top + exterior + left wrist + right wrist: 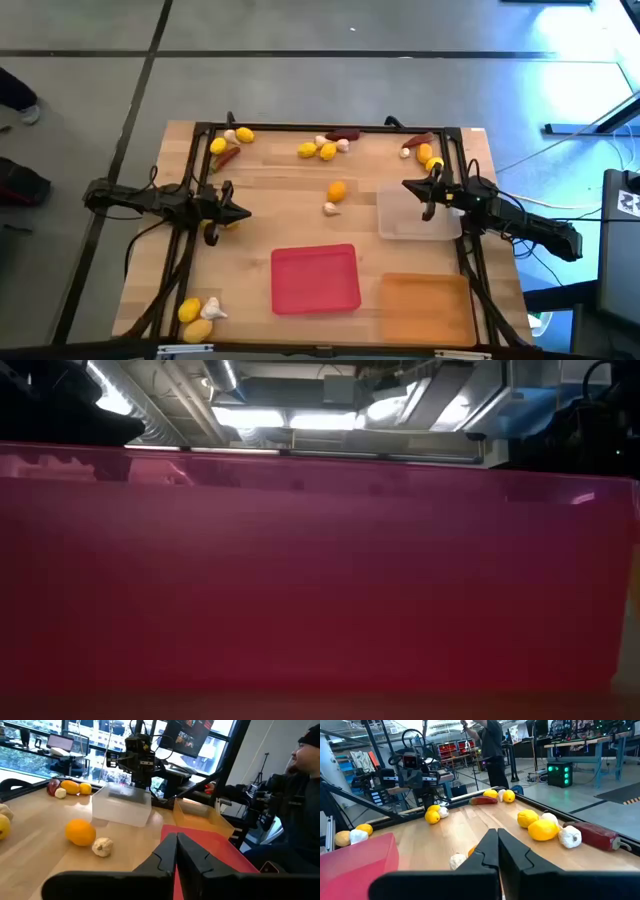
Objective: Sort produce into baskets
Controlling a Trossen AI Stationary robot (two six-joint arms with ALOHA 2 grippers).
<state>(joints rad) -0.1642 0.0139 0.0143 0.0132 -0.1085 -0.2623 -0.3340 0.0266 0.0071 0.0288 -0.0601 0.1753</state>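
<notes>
With both the left gripper point(240, 213) and the right gripper point(408, 186) closed and empty, a descent onto the orange lemon point(337, 190) at centre frame would probably only push it away.

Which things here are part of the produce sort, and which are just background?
Job:
- lemons
- chili peppers
- garlic bulbs
- red tray
- clear tray
- orange tray
- left gripper, shut, holding nothing
- right gripper, shut, holding nothing

Background:
- person beside the table
- monitors
- person standing in the room
</notes>
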